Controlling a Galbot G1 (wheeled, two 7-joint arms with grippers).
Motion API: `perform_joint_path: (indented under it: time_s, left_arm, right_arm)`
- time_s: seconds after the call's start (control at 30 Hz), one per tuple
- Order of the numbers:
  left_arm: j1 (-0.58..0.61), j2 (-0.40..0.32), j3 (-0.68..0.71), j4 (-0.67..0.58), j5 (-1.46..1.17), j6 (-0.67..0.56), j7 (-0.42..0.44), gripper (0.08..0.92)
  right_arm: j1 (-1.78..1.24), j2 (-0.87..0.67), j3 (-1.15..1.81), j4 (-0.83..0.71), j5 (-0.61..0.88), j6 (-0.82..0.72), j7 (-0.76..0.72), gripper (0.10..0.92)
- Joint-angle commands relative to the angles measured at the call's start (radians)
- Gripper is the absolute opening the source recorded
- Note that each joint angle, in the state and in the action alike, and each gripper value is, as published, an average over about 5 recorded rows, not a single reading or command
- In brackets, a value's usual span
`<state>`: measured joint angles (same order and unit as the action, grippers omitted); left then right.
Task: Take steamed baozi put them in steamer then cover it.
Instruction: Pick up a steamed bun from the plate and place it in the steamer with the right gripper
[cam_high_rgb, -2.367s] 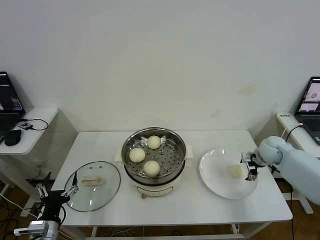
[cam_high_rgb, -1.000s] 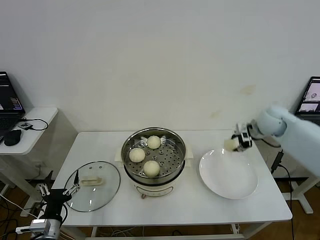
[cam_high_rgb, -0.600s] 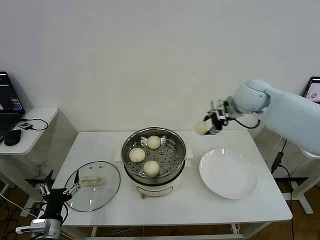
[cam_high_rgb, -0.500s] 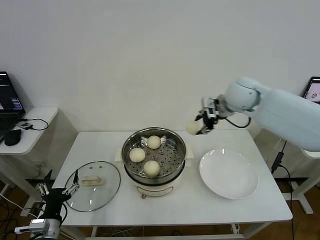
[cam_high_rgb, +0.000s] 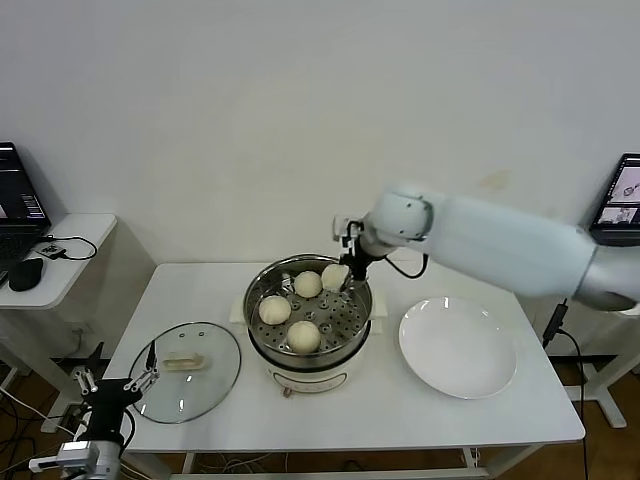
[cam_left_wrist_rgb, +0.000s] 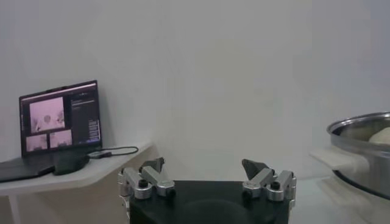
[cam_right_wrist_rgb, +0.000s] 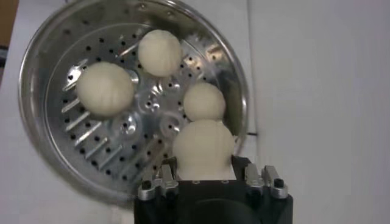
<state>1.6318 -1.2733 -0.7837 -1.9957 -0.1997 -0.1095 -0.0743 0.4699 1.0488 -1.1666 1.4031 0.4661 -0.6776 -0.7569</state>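
While the left gripper (cam_left_wrist_rgb: 207, 182) waits with jaws spread empty at lower left, the right gripper (cam_high_rgb: 345, 268), jaws clamped on the fourth baozi (cam_right_wrist_rgb: 203, 149), hangs over the steamer (cam_high_rgb: 262, 340) at centre frame, needing to lower and release.

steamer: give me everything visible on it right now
The steamer is a round, shiny steel pot on a white base with cream side handles, standing upright mid-table between the glass lid and the white plate. It is uncovered. Its perforated tray carries three baozi. The right gripper holds a fourth baozi over the far right part of the tray, just inside the rim.
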Motion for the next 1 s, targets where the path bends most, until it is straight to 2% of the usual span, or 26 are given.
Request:
perform_joint_path:
  time_s: [0.03, 0.67, 0.77, 0.93, 1.0]
  left_arm:
    - [-0.001, -0.001, -0.002, 0.002, 0.000, 0.000, 0.000, 0.823]
    - [-0.004, -0.007, 0.001, 0.004, 0.001, 0.000, 0.000, 0.823]
    - [-0.004, -0.008, 0.001, 0.004, 0.000, 0.000, 0.000, 0.823]
    - [-0.004, -0.005, -0.002, 0.004, -0.002, 0.000, -0.001, 0.823]
    - [-0.004, -0.004, -0.003, 0.005, -0.002, 0.001, -0.001, 0.823]
  right_arm:
    - [-0.078, 0.082, -0.019, -0.040, 0.011, -0.051, 0.048, 0.577]
    - [-0.096, 0.040, -0.020, -0.012, -0.065, -0.050, 0.025, 0.580]
    - [-0.096, 0.032, -0.008, -0.009, -0.074, -0.050, 0.027, 0.621]
    - [-0.076, -0.013, 0.026, 0.041, -0.062, -0.050, 0.029, 0.770]
    - [-0.056, -0.047, 0.038, 0.082, -0.040, -0.050, 0.036, 0.802]
